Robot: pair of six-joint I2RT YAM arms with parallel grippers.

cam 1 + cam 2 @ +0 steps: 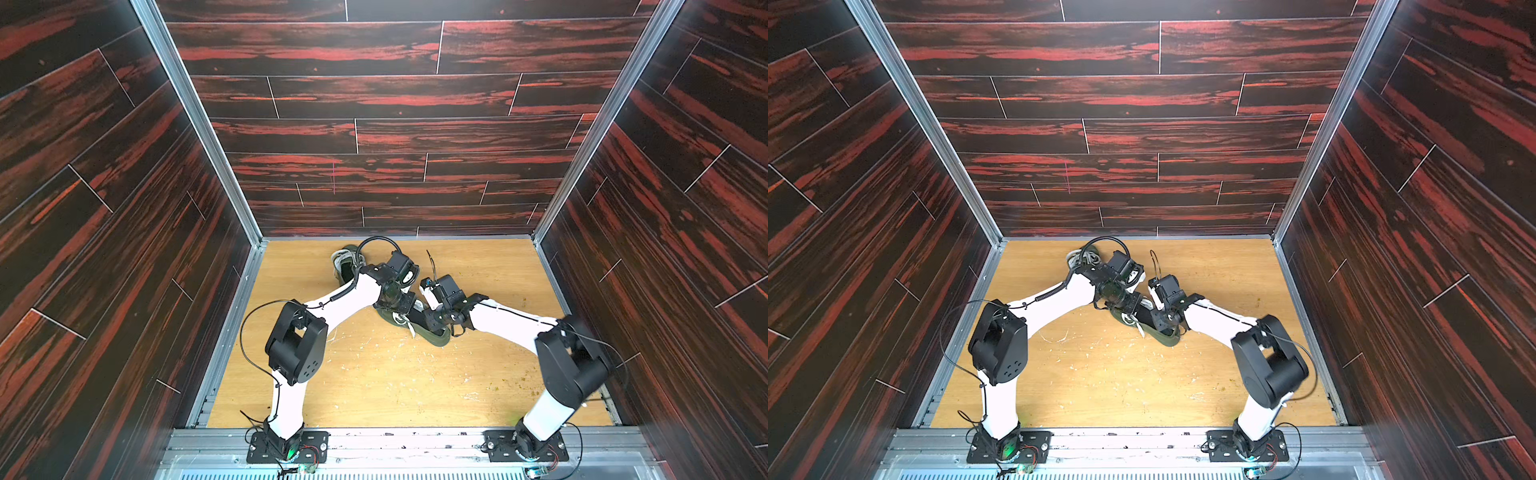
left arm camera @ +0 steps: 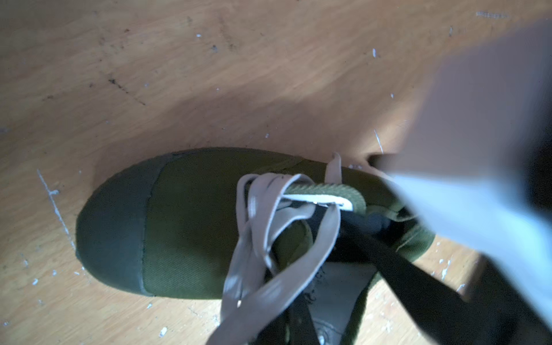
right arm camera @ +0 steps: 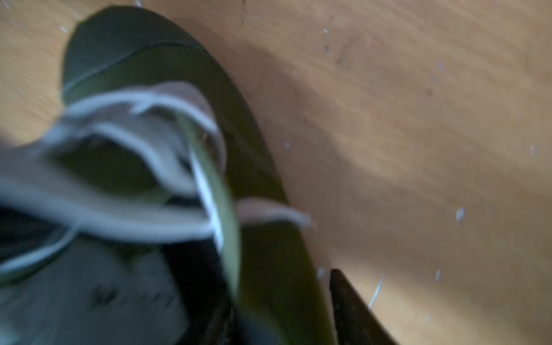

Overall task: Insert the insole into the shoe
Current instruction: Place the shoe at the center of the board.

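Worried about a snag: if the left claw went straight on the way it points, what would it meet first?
Probably the green shoe: its tongue and loose laces lie right ahead in the left wrist view; depth is unclear.

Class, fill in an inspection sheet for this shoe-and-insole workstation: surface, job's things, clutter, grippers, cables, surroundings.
Surface: wooden table, scratched and flecked white.
Job's things: green shoe mid-table, laces loose; grey insole shows in its opening, how deep cannot be told.
Clutter: second shoe at the back; greenish crumbs.
Grippers: left gripper shut at the shoe's opening; right gripper over the shoe, half open, whether moving cannot be told.
Cables: coiled black cable runs along the left arm.
Surroundings: dark red wood-pattern walls, metal frame.
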